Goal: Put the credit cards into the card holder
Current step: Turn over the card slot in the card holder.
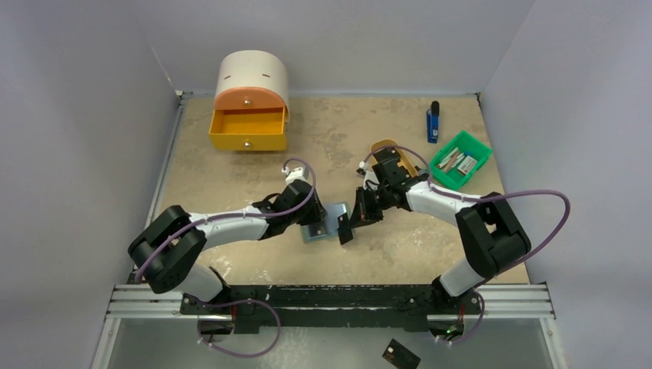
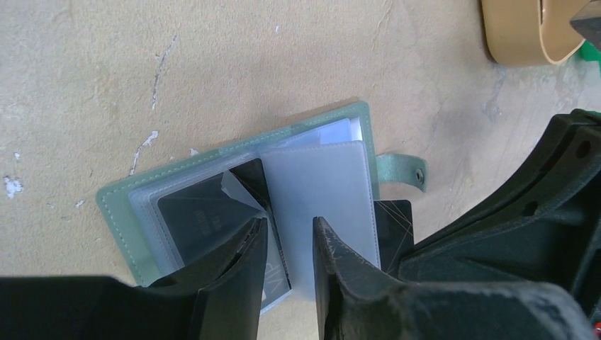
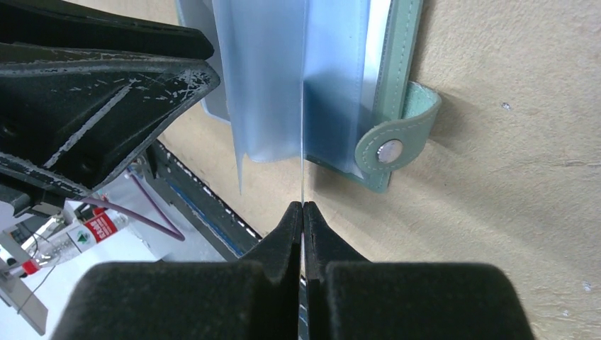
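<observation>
The card holder (image 1: 319, 225) lies open on the table, grey-green (image 2: 117, 212) with pale blue-grey sleeves. One black credit card (image 2: 202, 216) sits inside a left sleeve. My left gripper (image 2: 287, 237) hovers over the sleeves, open, with nothing between its fingers. My right gripper (image 3: 303, 207) is shut on a second credit card (image 3: 302, 142), seen edge-on, whose far end reaches in among the sleeves beside the snap tab (image 3: 390, 150). That card's corner (image 2: 394, 225) shows right of the raised sleeve. A third black card (image 1: 400, 355) lies below the table's front rail.
A yellow drawer box (image 1: 248, 131) stands open at the back left. A blue lighter-like stick (image 1: 433, 123) and a green bin (image 1: 460, 161) are at the back right. The tan oval tray (image 2: 524, 35) sits just behind my right arm.
</observation>
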`<action>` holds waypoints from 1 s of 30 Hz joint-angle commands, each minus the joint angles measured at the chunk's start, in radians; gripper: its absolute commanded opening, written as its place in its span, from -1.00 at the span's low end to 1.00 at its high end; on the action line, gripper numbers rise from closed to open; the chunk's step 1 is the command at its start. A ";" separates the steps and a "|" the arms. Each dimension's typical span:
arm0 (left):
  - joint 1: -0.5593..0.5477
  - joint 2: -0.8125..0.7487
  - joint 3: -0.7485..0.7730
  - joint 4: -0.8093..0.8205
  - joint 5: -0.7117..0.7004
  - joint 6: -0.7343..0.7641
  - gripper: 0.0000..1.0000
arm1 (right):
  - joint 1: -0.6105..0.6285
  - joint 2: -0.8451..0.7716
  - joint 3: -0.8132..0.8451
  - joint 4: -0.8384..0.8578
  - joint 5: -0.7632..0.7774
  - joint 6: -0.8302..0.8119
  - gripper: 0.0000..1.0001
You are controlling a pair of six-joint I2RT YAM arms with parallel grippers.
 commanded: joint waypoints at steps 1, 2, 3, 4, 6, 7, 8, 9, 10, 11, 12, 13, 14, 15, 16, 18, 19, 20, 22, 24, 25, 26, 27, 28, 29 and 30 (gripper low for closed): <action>-0.002 -0.064 0.008 -0.018 -0.051 -0.013 -0.38 | 0.012 -0.011 0.041 0.023 -0.034 -0.001 -1.00; -0.002 -0.074 0.006 -0.025 -0.062 -0.014 -0.36 | 0.014 -0.016 0.042 0.025 -0.035 0.002 -1.00; -0.002 -0.089 0.004 -0.030 -0.071 -0.016 -0.34 | 0.018 -0.022 0.044 0.031 -0.037 0.004 -1.00; -0.002 -0.098 0.002 -0.031 -0.076 -0.017 -0.31 | 0.020 -0.027 0.046 0.035 -0.039 0.006 -1.00; -0.001 -0.114 -0.002 -0.031 -0.081 -0.018 -0.26 | 0.028 -0.026 0.057 0.034 -0.040 0.005 -1.00; -0.002 -0.118 -0.002 -0.031 -0.080 -0.020 -0.25 | 0.033 -0.021 0.065 0.031 -0.040 0.002 -1.00; -0.002 -0.124 -0.002 -0.027 -0.076 -0.022 -0.23 | 0.036 -0.015 0.070 0.028 -0.040 0.000 -1.00; -0.002 -0.130 -0.003 -0.018 -0.070 -0.023 -0.22 | 0.040 -0.010 0.075 0.027 -0.039 0.000 -1.00; -0.001 -0.135 -0.005 -0.012 -0.065 -0.025 -0.20 | 0.042 -0.002 0.079 0.024 -0.036 -0.001 -1.00; -0.001 -0.141 -0.007 -0.006 -0.063 -0.027 -0.18 | 0.044 0.005 0.082 0.022 -0.032 -0.002 -1.00; -0.001 -0.144 -0.006 -0.002 -0.061 -0.028 -0.16 | 0.045 0.011 0.083 0.021 -0.030 -0.002 -1.00; -0.001 -0.147 -0.002 -0.005 -0.062 -0.027 -0.16 | 0.045 0.015 0.083 0.019 -0.027 -0.002 -1.00; -0.001 -0.149 0.002 -0.009 -0.062 -0.025 -0.15 | 0.046 0.018 0.082 0.017 -0.023 -0.003 -1.00; -0.002 -0.147 0.006 -0.017 -0.065 -0.022 -0.15 | 0.045 0.020 0.081 0.014 -0.017 -0.003 -1.00; -0.002 -0.146 0.013 -0.037 -0.078 -0.018 -0.15 | 0.045 0.023 0.081 0.009 -0.008 -0.004 -1.00; -0.002 -0.154 0.029 -0.083 -0.116 -0.012 -0.16 | 0.045 0.026 0.079 0.002 0.003 -0.009 -1.00; -0.001 -0.165 0.030 -0.111 -0.137 -0.008 -0.17 | 0.046 0.028 0.078 -0.002 0.009 -0.010 -1.00; -0.001 -0.181 0.031 -0.131 -0.161 -0.007 -0.19 | 0.046 0.032 0.076 -0.007 0.015 -0.009 -1.00; -0.002 -0.209 0.038 -0.169 -0.208 -0.004 -0.23 | 0.045 0.033 0.074 -0.022 0.033 -0.008 -1.00; -0.002 -0.235 0.042 -0.189 -0.237 -0.001 -0.26 | 0.046 0.027 0.069 -0.038 0.045 -0.004 -1.00; -0.001 -0.245 0.041 -0.185 -0.235 0.001 -0.28 | 0.045 0.022 0.066 -0.045 0.057 -0.002 -1.00; -0.001 -0.246 0.039 -0.173 -0.219 0.005 -0.31 | 0.044 0.017 0.067 -0.052 0.068 0.001 -1.00; -0.002 -0.239 0.039 -0.153 -0.196 0.009 -0.32 | 0.045 0.013 0.065 -0.058 0.077 0.005 -1.00; -0.001 -0.229 0.040 -0.132 -0.169 0.012 -0.35 | 0.044 0.011 0.064 -0.065 0.089 0.007 -1.00; -0.001 -0.214 0.041 -0.107 -0.137 0.014 -0.40 | 0.044 0.007 0.066 -0.073 0.106 0.007 -1.00; -0.001 -0.196 0.042 -0.087 -0.108 0.013 -0.44 | 0.044 0.004 0.064 -0.081 0.122 0.009 -1.00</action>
